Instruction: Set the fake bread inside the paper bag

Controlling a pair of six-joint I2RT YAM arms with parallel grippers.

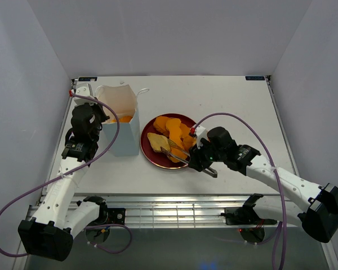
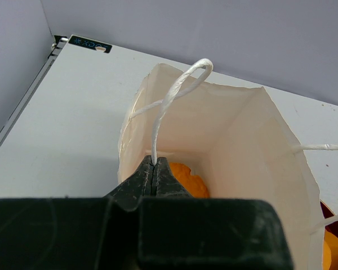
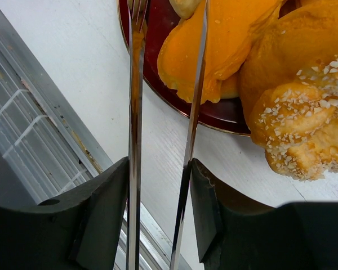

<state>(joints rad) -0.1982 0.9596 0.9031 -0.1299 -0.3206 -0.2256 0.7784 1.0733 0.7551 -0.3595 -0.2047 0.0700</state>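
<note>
Left wrist, left gripper (image 2: 154,178) pinching paper bag (image 2: 239,129), label (image 2: 89,44) illegible

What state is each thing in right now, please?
Bag: upright, open, one bread inside.
Left fingers: shut on bag's string handle.
Plate: holds several breads.
Tongs: held, arms apart, over plate.
Right fingers: part open around tongs.

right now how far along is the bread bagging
Done: at least one orange fake bread piece lies inside the paper bag. In hand: the left gripper pinches the bag's string handle, and the right gripper holds tongs reaching over the plate. Left: several pieces sit on that plate.
</note>
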